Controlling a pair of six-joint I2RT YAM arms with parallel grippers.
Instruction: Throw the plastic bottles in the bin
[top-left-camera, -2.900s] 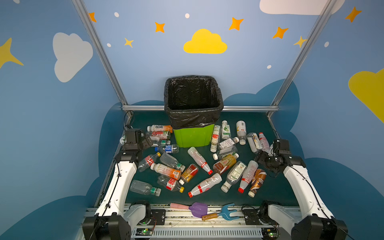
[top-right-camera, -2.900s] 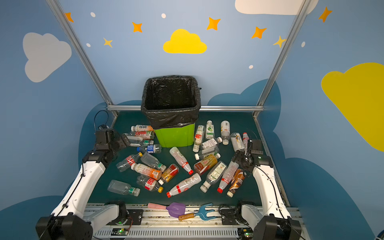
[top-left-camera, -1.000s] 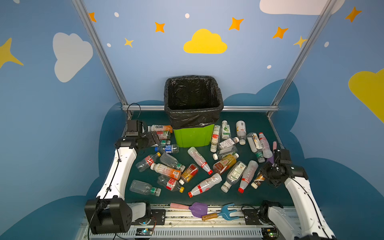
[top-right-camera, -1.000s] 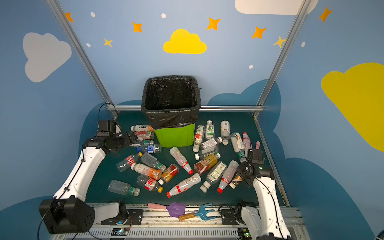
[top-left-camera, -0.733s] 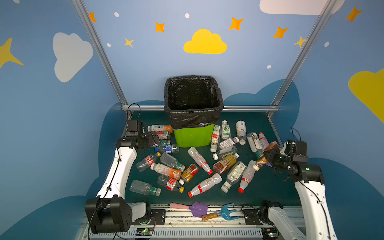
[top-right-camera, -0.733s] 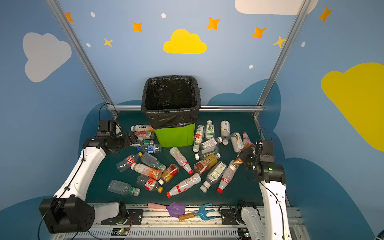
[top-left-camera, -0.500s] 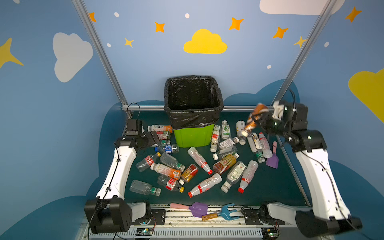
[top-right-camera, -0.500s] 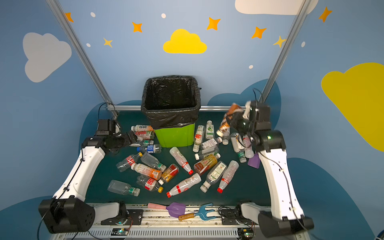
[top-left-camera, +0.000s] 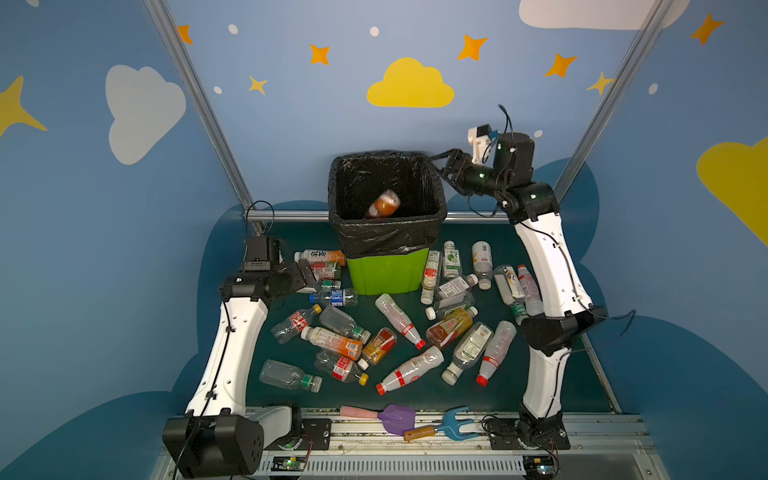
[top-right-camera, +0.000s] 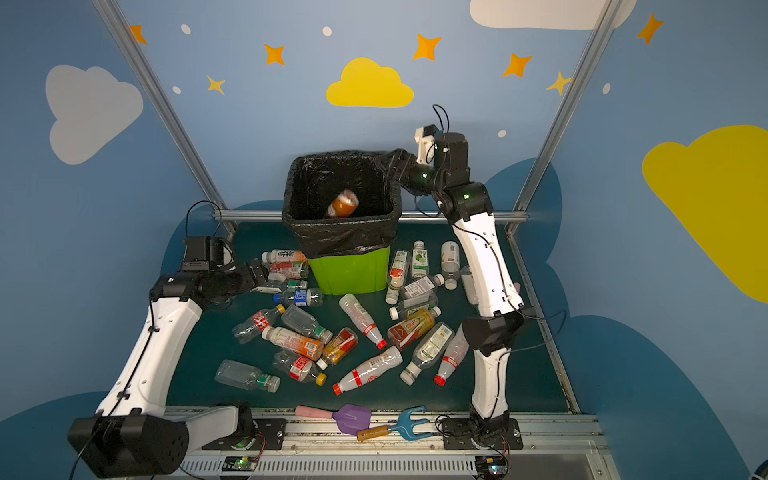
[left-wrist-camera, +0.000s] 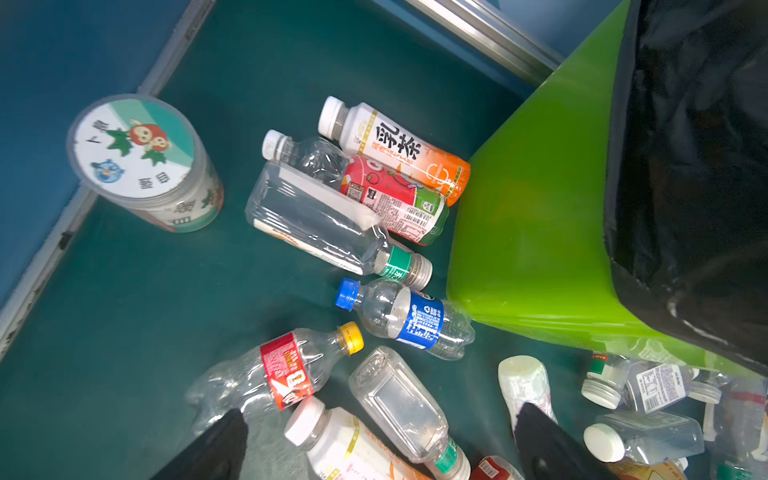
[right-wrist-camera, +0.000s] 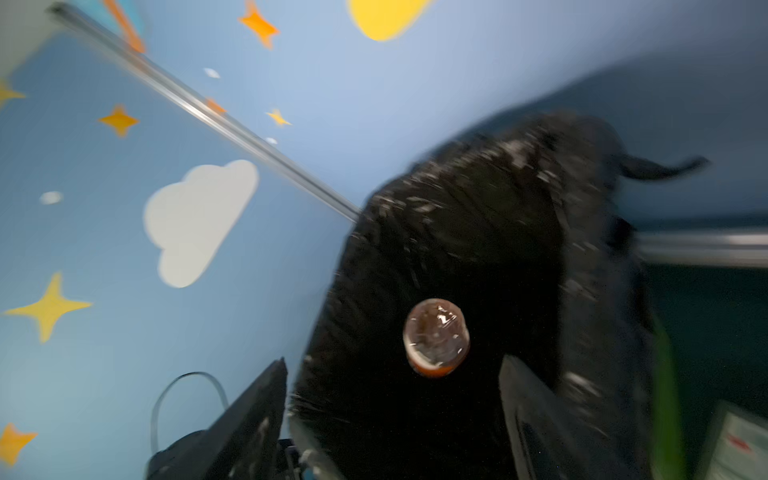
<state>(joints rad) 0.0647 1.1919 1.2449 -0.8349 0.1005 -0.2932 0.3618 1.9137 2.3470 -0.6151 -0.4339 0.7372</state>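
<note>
The lime-green bin (top-left-camera: 384, 272) (top-right-camera: 349, 270) with its black bag stands at the back middle of the table. My right gripper (top-left-camera: 436, 160) (top-right-camera: 384, 160) (right-wrist-camera: 392, 361) is raised at the bin's right rim, open and holding nothing. An orange-filled bottle (top-left-camera: 384, 203) (top-right-camera: 343, 203) (right-wrist-camera: 436, 340) is in mid-air inside the bin's mouth, free of the fingers. Several plastic bottles (top-left-camera: 409, 370) lie scattered on the green table around the bin. My left gripper (top-left-camera: 309, 272) (top-right-camera: 259, 270) (left-wrist-camera: 380, 413) hangs open low over the bottles left of the bin, near a blue-labelled bottle (left-wrist-camera: 415, 320).
A squat jar with a green-white lid (left-wrist-camera: 145, 166) stands in the far left corner by the wall. A purple shovel (top-left-camera: 390, 417) and a blue toy rake (top-left-camera: 453, 426) lie at the table's front edge. A metal rail (top-left-camera: 291, 216) runs behind the bin.
My right arm swung up from the table's right side to the bin's rim with the orange bottle, then opened; the bottle now falls into the bin. The left arm has hardly moved.
</note>
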